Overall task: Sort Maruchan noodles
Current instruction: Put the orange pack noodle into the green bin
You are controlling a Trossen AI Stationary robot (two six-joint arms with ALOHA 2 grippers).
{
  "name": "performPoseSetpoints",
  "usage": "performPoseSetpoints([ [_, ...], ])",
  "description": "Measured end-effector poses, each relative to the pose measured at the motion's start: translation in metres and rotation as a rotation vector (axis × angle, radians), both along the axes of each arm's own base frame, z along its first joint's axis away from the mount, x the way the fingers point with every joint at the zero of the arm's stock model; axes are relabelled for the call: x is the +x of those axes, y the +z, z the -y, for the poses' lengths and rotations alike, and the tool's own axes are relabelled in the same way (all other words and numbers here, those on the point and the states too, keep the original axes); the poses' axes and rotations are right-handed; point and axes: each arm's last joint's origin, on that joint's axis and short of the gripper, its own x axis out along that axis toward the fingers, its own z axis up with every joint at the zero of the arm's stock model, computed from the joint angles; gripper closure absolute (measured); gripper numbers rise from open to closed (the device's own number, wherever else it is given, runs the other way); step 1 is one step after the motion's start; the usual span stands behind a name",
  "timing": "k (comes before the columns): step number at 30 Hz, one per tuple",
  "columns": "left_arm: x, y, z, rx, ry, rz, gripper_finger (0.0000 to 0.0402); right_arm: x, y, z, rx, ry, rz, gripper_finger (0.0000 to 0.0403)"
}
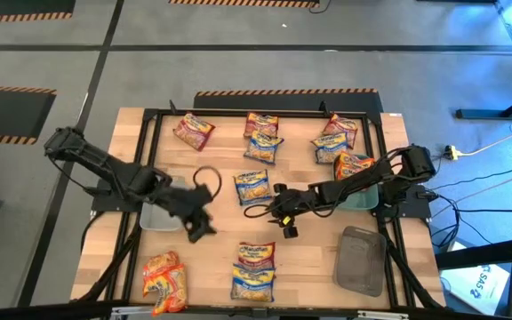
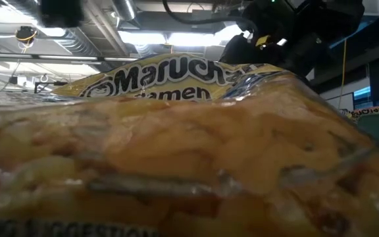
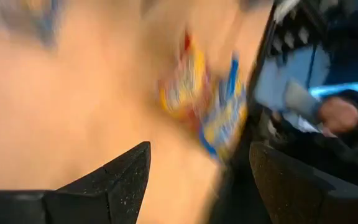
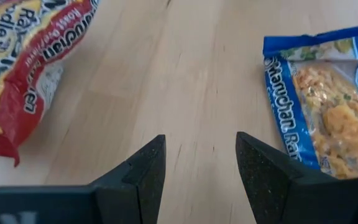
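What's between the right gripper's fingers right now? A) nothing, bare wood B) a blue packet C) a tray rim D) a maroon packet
A: in the right wrist view the right gripper stands open over bare table, with a maroon packet off to one side and a blue packet off to the other.

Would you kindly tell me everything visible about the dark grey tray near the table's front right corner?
The dark grey tray is a rounded rectangular dish, apparently of plastic, with a faintly textured floor and a raised rim. It lies flat on the wooden table near the front right corner, slightly askew, and looks empty. No noodle packet touches it; the teal tray sits apart behind it. Neither pincer is near it.
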Motion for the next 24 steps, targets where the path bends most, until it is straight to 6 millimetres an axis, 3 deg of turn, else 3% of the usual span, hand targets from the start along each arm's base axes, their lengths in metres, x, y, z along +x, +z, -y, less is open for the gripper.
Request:
performPoseSetpoints([
  [7,-0.027,-0.009,0.046,-0.362,0.131,-0.349,0.0134,0.001,0.002,0.0,-0.044,0.041,0.028,0.0226],
  [16,-0.059,-0.03,0.109,-0.569,0.403,-0.668,0.0134,0.004,0.003,0.0,-0.132,0.134,0.077,0.0226],
  [24,-0.049,-0.071,0.153,-0.565,0.393,-0.765,0.0134,0.01,-0.008,-0.003,-0.198,0.234,0.137,0.0226],
])
